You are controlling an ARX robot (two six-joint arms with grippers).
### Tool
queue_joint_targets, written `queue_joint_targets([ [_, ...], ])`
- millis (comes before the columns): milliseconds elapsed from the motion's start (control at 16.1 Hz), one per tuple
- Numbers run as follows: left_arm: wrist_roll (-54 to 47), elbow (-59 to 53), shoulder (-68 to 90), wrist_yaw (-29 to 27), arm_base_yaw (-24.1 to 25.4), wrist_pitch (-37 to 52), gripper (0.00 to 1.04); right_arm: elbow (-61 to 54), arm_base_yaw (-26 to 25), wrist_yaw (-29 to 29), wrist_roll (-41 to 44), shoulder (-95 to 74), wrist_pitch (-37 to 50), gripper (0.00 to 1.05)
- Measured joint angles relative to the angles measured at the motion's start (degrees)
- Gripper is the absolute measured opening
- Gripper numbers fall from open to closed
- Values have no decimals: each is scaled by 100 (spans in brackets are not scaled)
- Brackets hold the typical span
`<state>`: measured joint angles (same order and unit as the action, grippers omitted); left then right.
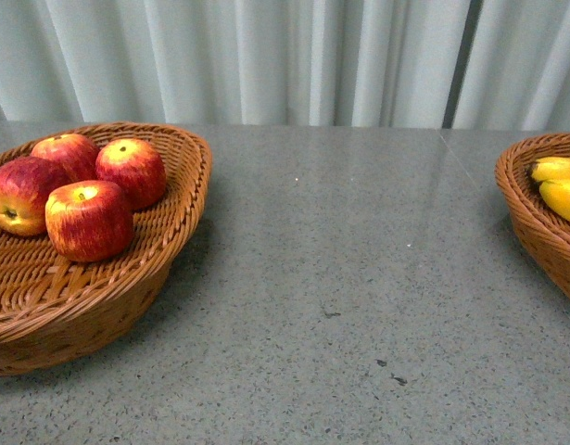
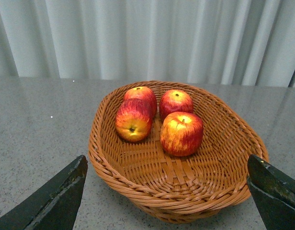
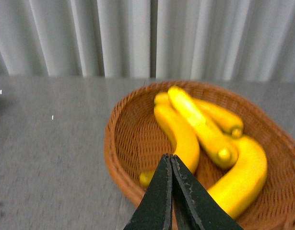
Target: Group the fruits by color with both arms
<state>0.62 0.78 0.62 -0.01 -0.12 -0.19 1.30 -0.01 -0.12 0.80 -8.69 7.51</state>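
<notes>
Four glossy red apples [image 2: 159,120] share one woven wicker basket [image 2: 219,167]; yellow bananas [image 3: 205,143] fill another brown basket [image 3: 125,143]. Sorting looks finished. Left hand [image 2: 166,191] spread apart, empty; right hand [image 3: 170,191] pressed together, empty. Next: likely retreat.

Apples [image 2: 181,133]: four, glossy red with yellow streaks, clustered and touching in the left wicker basket [image 1: 99,297] (one tipped on its side). Bananas [image 3: 181,136]: four, bright yellow, curved, overlapping in the right wicker basket [image 3: 125,139] on the bench [image 1: 359,278].

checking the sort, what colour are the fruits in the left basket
Red with yellow streaks: four apples in the wicker basket, clearest in the left wrist view.
</notes>
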Motion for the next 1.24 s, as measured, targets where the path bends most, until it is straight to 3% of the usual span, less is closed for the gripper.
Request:
queue_joint_targets([
  [62,0,0,0,-13,0,-2,98,-59,2,4,-2,675,-837,2],
  [434,0,0,0,-2,0,0,98,-59,0,9,-20,844,-776,2],
  [496,-2,-2,0,-2,0,0,98,-59,0,9,-20,844,-776,8],
  [931,-2,0,0,0,0,0,98,-59,0,9,-20,844,-776,94],
  [993,-2,-2,0,-2,0,0,98,-59,0,9,-33,844,-776,100],
  [1241,-2,0,0,0,0,0,98,-59,0,9,-35,844,-776,98],
])
